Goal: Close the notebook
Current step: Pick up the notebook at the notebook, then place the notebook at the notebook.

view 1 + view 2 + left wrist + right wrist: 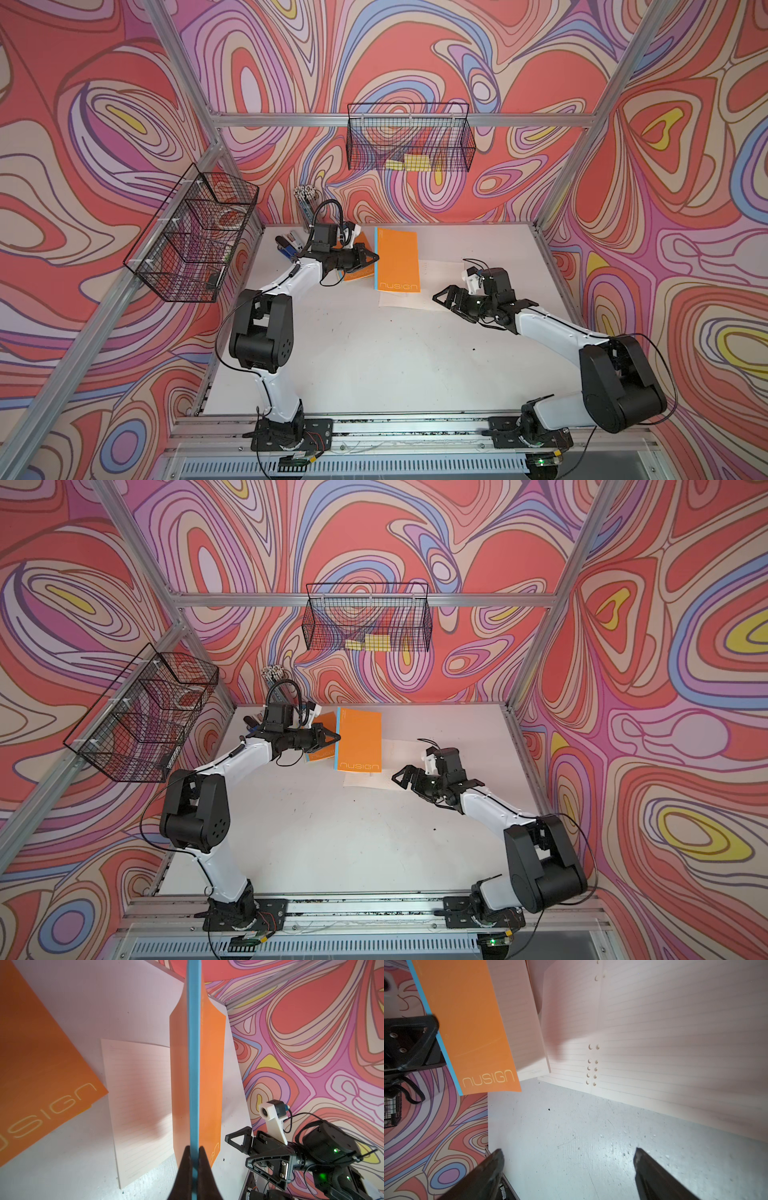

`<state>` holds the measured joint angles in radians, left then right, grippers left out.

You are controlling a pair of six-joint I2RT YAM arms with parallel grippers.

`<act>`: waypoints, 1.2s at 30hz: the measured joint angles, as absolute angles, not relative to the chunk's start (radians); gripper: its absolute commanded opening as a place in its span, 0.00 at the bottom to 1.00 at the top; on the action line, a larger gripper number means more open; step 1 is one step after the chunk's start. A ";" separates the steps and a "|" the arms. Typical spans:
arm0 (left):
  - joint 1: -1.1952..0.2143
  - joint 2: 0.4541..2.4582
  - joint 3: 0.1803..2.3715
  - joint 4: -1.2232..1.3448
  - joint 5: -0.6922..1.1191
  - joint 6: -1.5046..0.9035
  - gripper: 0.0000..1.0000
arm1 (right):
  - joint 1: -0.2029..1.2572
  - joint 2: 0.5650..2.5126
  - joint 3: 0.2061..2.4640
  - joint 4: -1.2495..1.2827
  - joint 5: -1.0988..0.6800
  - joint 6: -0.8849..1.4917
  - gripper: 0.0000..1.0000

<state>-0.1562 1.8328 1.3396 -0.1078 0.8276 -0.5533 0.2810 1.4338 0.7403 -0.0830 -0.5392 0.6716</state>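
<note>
**Twin arms in white shells and black joints**

The left arm [299,270] and right arm [548,328] share one build: white link shells between bulky black joint housings. The left gripper [194,1148] and right gripper [568,1150] carry black fingers [268,1161] with hollow triangular frames; two silver screws [393,1035] stud one frame. Behind the left pincer a black cable [322,208] loops; behind the right pincer sit a white camera bracket [272,1124] and green lights [322,1176]. Farthest from the pincers are black base plates [320,428].

Both top views high, looking down on the whole tabletop [374,365], wrist views close, sharing the notebook [209,1084]
</note>
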 measured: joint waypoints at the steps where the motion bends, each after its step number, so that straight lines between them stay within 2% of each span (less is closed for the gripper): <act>1: -0.143 1.835 1.346 -0.108 0.826 -0.559 0.00 | 0.281 1.434 0.740 -0.083 -0.539 0.672 0.98; 15: -0.021 2.002 1.563 -0.035 0.839 -0.656 0.00 | 0.281 1.423 0.740 -0.085 -0.539 0.670 0.98; 28: 0.034 2.099 1.570 -0.009 0.841 -0.723 0.00 | 0.281 1.399 0.739 -0.107 -0.538 0.670 0.98; 36: 0.035 2.103 1.570 -0.093 0.782 -0.646 0.00 | 0.281 1.399 0.739 -0.110 -0.538 0.670 0.98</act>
